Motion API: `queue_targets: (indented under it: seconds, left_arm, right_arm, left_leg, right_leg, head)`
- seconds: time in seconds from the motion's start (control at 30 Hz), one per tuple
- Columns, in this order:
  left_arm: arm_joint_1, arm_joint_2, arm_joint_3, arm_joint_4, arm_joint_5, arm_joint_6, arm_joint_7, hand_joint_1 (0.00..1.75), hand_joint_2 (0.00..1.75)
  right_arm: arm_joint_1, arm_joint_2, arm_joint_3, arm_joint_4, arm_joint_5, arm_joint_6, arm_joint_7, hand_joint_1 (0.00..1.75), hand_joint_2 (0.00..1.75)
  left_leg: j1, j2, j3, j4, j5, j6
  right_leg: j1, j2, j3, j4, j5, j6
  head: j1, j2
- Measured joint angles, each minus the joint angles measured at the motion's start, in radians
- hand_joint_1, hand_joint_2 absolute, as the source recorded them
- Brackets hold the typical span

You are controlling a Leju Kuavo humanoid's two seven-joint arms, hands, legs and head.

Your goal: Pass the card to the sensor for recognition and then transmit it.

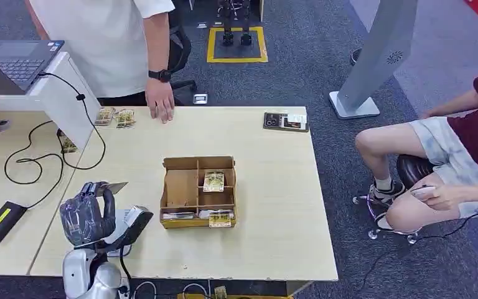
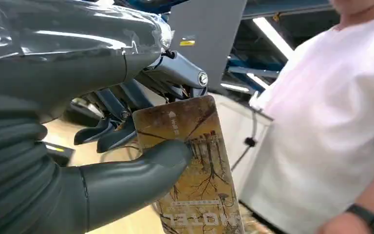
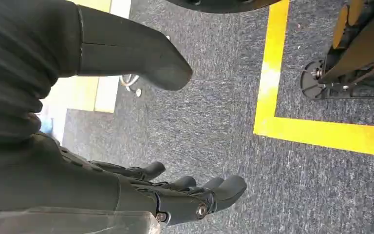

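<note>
Left hand (image 1: 87, 215) pinches card (image 2: 190, 161) between thumb and fingers, raised over tabletop (image 1: 274, 205) at 8 o'clock of box (image 1: 198, 190), just above sensor (image 1: 134, 221). Right hand (image 3: 126, 195) hangs released over floor. Pickup done; scan looks underway or imminent; handover to person (image 1: 109, 43) at 12 o'clock left.

I see the yellow-brown hotel card (image 2: 195, 165) pinched upright in my left hand (image 1: 87, 215), above the sensor (image 1: 132, 223).

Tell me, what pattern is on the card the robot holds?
Yellowish-brown card with bare tree branches printed on it, clearest in the left wrist view.
</note>
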Motion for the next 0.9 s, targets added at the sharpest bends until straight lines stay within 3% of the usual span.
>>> queue_targets:
  seconds: [0.13, 0.3, 0.57, 0.9]
  left_arm:
    - [0.043, 0.026, 0.001, 0.000, -0.018, 0.000, 0.042, 1.75, 1.75]
    - [0.062, 0.043, 0.001, 0.000, -0.022, 0.000, 0.052, 1.75, 1.75]
    - [0.078, 0.111, -0.086, 0.088, -0.086, 0.000, 0.276, 1.75, 1.75]
    - [0.040, 0.196, -0.274, 0.188, -0.064, -0.050, 0.415, 1.75, 1.75]
  right_arm:
    - [0.003, 0.000, -0.017, -0.011, 0.032, -0.003, -0.010, 0.00, 1.75]
    - [0.004, 0.000, -0.026, -0.018, 0.034, -0.003, -0.011, 0.00, 1.75]
    - [0.008, 0.006, -0.030, -0.044, 0.033, 0.014, -0.008, 0.00, 1.75]
    - [0.015, 0.020, -0.031, -0.089, 0.032, 0.038, 0.002, 0.00, 1.75]
  left_leg:
    - [0.000, 0.000, 0.000, 0.000, 0.000, 0.000]
    - [0.000, 0.000, 0.000, 0.000, 0.000, 0.000]
    - [0.000, 0.000, 0.000, 0.000, 0.000, 0.000]
    - [0.000, 0.000, 0.002, 0.000, 0.000, 0.000]
  right_leg:
    - [0.000, 0.000, -0.001, 0.000, 0.000, 0.000]
    - [0.000, 0.000, 0.000, 0.000, 0.000, 0.000]
    - [0.000, 0.000, -0.001, 0.000, 0.000, 0.000]
    - [0.000, -0.001, 0.002, 0.000, 0.000, 0.000]
  head:
    - [0.000, 0.000]
    - [0.000, 0.000]
    - [0.000, 0.000]
    - [0.000, 0.000]
